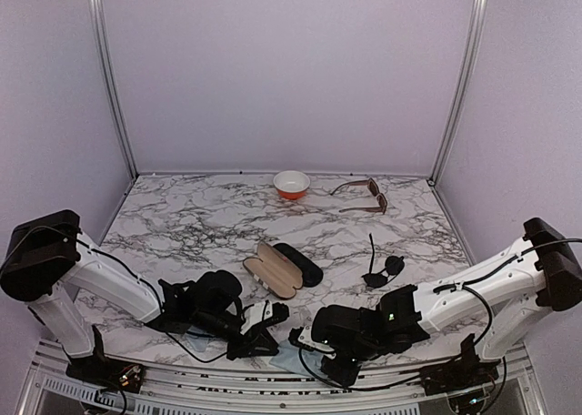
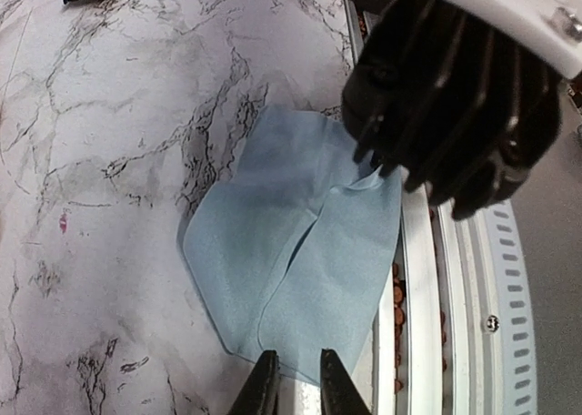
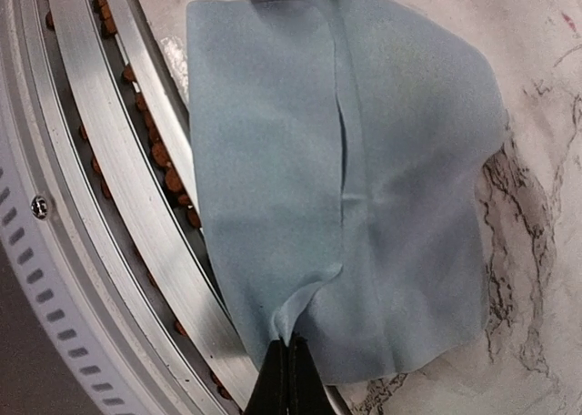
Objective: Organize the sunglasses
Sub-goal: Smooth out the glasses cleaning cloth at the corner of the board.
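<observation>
We're at the pale blue fabric cloth, six o'clock: right gripper clamped on it, left gripper narrowly apart; it should pinch next.

Lt-blue cloth; marbled tbl; brownish(?) sunglasses.

A: What sort of place is this?
B: A robotics lab cell: bare lilac walls, aluminium corner posts, a marble-print table, and two robot arms bolted to a perforated metal rail at its edge.
</observation>
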